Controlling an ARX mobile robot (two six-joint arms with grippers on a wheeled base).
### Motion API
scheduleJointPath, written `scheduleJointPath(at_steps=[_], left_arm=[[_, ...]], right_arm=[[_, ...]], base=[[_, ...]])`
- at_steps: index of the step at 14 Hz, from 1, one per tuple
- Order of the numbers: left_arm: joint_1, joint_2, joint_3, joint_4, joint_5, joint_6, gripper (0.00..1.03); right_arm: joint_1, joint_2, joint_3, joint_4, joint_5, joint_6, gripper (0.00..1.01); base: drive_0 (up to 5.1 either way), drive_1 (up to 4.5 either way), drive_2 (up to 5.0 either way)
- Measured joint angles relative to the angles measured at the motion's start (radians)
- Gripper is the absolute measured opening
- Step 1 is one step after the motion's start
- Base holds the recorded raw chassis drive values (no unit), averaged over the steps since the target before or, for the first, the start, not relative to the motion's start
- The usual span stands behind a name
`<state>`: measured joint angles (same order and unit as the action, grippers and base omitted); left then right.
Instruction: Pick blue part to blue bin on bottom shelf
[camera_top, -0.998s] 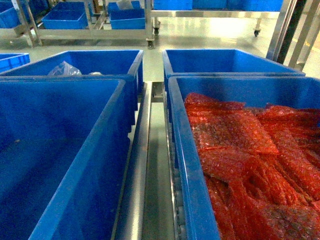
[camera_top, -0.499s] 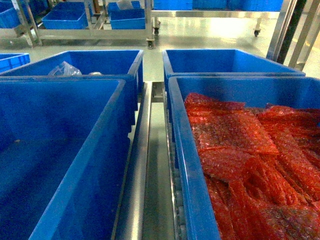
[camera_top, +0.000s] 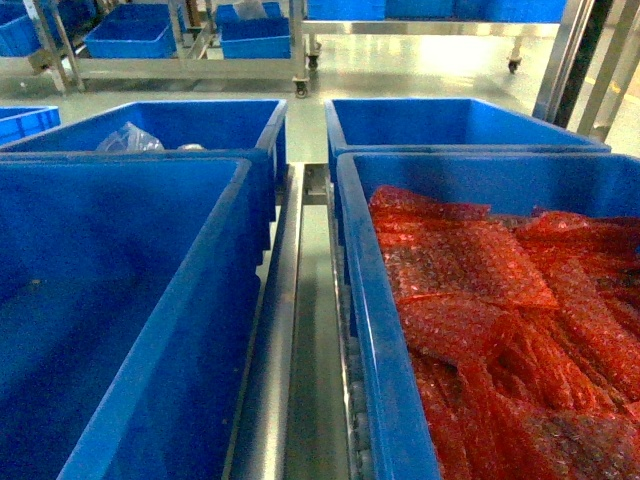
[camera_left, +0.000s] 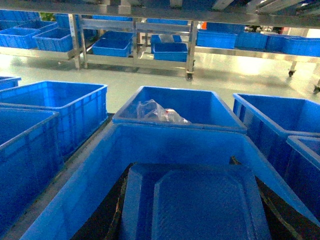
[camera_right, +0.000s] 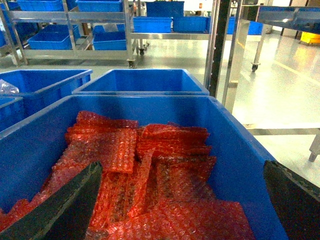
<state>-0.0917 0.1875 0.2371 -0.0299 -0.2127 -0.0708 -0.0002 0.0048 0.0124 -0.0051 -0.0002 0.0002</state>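
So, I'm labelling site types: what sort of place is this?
Likely a factory or warehouse floor: blue bins, one filled with red bubble wrap, and wheeled steel racks holding more bins.

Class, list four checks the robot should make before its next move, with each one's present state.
1. Blue part located: ok, it shows inside the near left bin.
2. Left gripper grip on it: cannot tell; jaws flank it.
3. Right gripper out of the way: ok, jaws open above the red bubble wrap.
4. Which bin on the bottom shelf is the target: cannot tell.
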Motion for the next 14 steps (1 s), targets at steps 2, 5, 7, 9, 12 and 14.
scheduleJointPath(at_steps=[2, 5, 7, 9, 12, 14], left_arm=[[0.0, 0.0, 0.0, 0.0, 0.0, 0.0, 0.44], [-0.071, 0.061, 0.054, -0.158, -0.095, 0.06, 0.44], [-0.132, 0.194, 0.053, 0.021, -0.095, 0.079, 0.44], [-0.082, 0.468, 0.053, 0.264, -0.029, 0.072, 0.46], [-0.092, 0.547, 0.051, 0.277, -0.011, 0.084, 0.87], [-0.089, 0.34, 0.053, 0.102, 0.02, 0.097, 0.97]], right_arm=[[0.0, 0.0, 0.0, 0.0, 0.0, 0.0, 0.98], [0.0, 0.0, 0.0, 0.0, 0.0, 0.0, 0.98], [0.0, 0.0, 0.0, 0.0, 0.0, 0.0, 0.98], [0.0, 0.0, 0.0, 0.0, 0.0, 0.0, 0.98], [0.0, 0.0, 0.0, 0.0, 0.0, 0.0, 0.98], [0.0, 0.0, 0.0, 0.0, 0.0, 0.0, 0.98]], base=[[0.0, 0.0, 0.0], [0.0, 0.0, 0.0], [0.0, 0.0, 0.0], [0.0, 0.0, 0.0], [0.0, 0.0, 0.0], [0.0, 0.0, 0.0]])
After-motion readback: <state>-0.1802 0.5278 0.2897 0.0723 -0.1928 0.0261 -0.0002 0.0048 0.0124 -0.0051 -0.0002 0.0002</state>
